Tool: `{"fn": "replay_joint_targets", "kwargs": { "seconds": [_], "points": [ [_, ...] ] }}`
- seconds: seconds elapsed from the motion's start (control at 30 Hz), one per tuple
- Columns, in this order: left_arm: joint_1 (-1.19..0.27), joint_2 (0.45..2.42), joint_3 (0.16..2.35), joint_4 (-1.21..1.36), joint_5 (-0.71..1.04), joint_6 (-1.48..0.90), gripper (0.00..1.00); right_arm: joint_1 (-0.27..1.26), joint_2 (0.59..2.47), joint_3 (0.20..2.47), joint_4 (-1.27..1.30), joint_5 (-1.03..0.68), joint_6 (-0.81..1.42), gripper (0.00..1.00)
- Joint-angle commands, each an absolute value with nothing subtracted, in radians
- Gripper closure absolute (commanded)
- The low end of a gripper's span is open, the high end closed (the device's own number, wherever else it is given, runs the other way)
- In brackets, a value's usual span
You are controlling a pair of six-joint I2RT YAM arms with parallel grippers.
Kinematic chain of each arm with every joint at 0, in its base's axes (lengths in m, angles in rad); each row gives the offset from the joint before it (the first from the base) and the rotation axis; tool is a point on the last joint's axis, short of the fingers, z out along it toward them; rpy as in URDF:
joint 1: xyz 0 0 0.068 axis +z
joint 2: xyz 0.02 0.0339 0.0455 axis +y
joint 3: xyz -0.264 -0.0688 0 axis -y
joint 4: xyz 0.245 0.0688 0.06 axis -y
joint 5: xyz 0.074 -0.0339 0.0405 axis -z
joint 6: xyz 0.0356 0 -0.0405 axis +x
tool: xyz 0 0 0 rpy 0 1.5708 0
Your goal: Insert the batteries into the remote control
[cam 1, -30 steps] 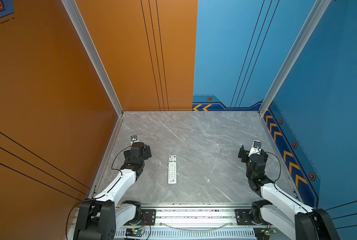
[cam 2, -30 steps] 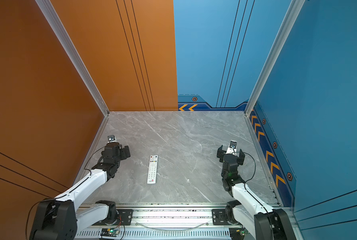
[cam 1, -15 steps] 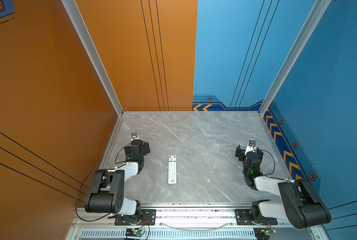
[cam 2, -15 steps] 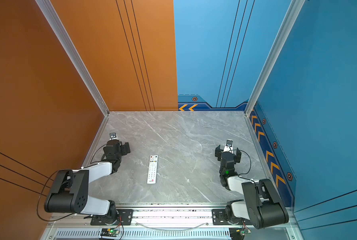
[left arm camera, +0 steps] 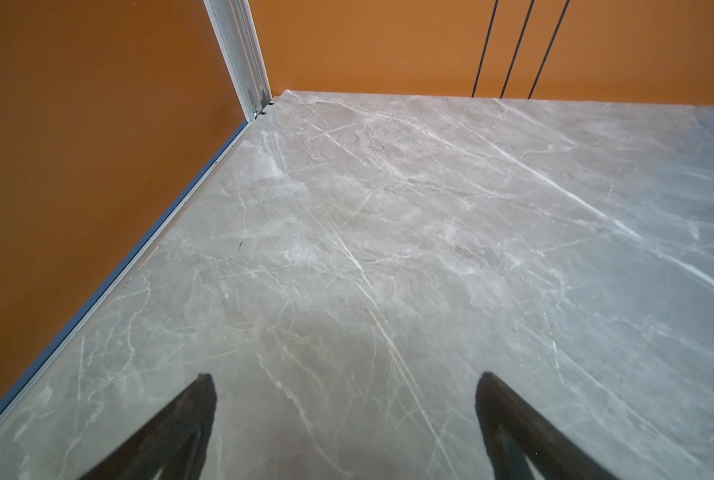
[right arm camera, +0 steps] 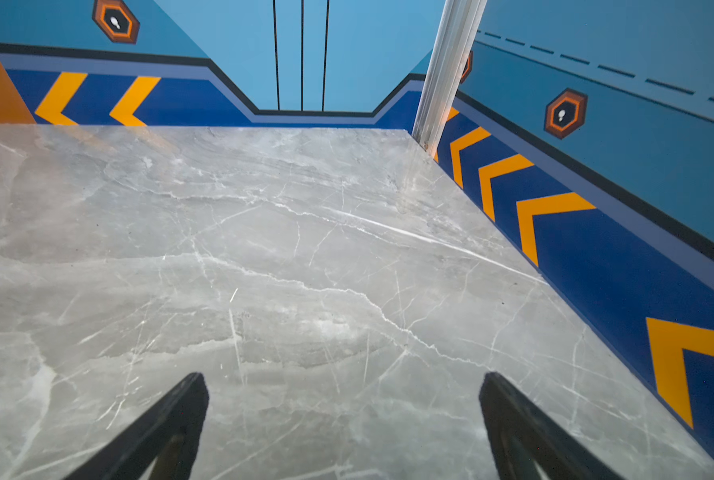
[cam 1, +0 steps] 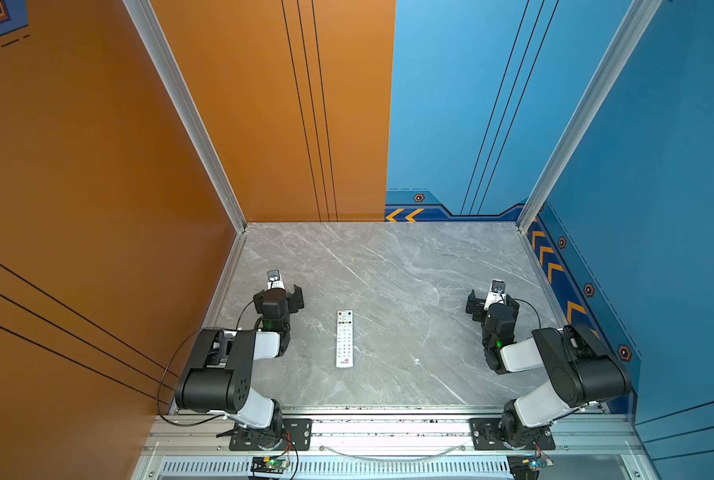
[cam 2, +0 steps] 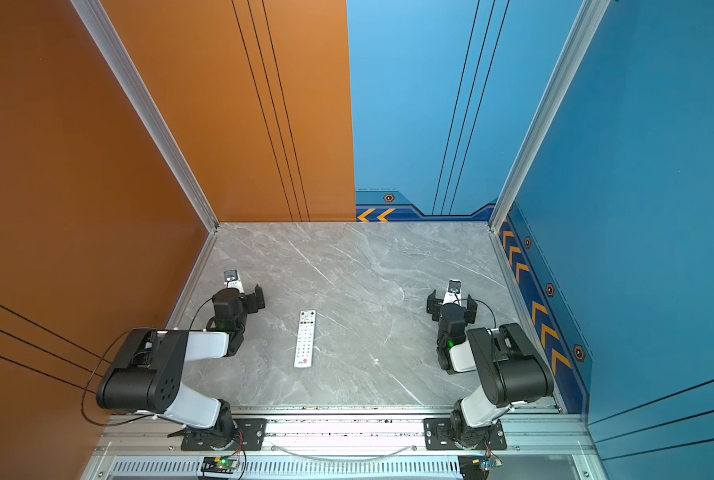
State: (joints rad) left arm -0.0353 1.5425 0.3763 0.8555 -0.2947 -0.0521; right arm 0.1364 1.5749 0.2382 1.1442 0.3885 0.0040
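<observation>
The remote control [cam 1: 344,338] [cam 2: 305,338] lies button side up on the grey marble table [cam 1: 388,266], lengthwise, with its red logo at the near end. It sits between the two arms and nothing touches it. My left gripper [cam 1: 278,296] [cam 2: 238,297] hovers to its left, open and empty. In the left wrist view the left gripper [left arm camera: 344,378] has only bare marble between its fingers. My right gripper [cam 1: 493,305] [cam 2: 450,305] stands open far to the right. In the right wrist view the right gripper [right arm camera: 342,376] is likewise over bare marble. The batteries are out of view.
An orange wall [cam 1: 97,208] closes the table's left side and a blue wall [cam 1: 658,208] the right. A metal rail [cam 1: 388,428] with both arm bases runs along the front edge. A tiny white speck [cam 1: 416,360] lies right of the remote.
Both arms have folded up, their elbows now raised near the bases. The grippers stay in nearly the same spots, still open. The remote has not moved.
</observation>
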Motion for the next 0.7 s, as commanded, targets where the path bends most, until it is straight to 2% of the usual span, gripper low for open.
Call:
{"fn": "replay_joint_targets", "kwargs": {
  "seconds": [0.0, 0.17, 0.3, 0.67],
  "points": [
    [-0.052, 1.565, 0.356, 0.974, -0.312, -0.02, 0.02, 0.13, 1.56, 0.263, 1.149, 0.393, 0.019, 0.0],
    [-0.052, 1.565, 0.356, 0.973, -0.316, -0.02, 0.02, 0.131, 1.56, 0.313, 1.053, 0.433, 0.035, 0.0],
    [-0.069, 1.565, 0.358, 0.973, -0.329, -0.008, 0.02, 0.079, 1.55, 0.347, 0.966, 0.372, 0.085, 0.0],
    [-0.074, 1.567, 0.36, 0.974, -0.337, -0.001, 0.02, 0.069, 1.548, 0.346, 0.965, 0.359, 0.093, 0.0]
  ]
}}
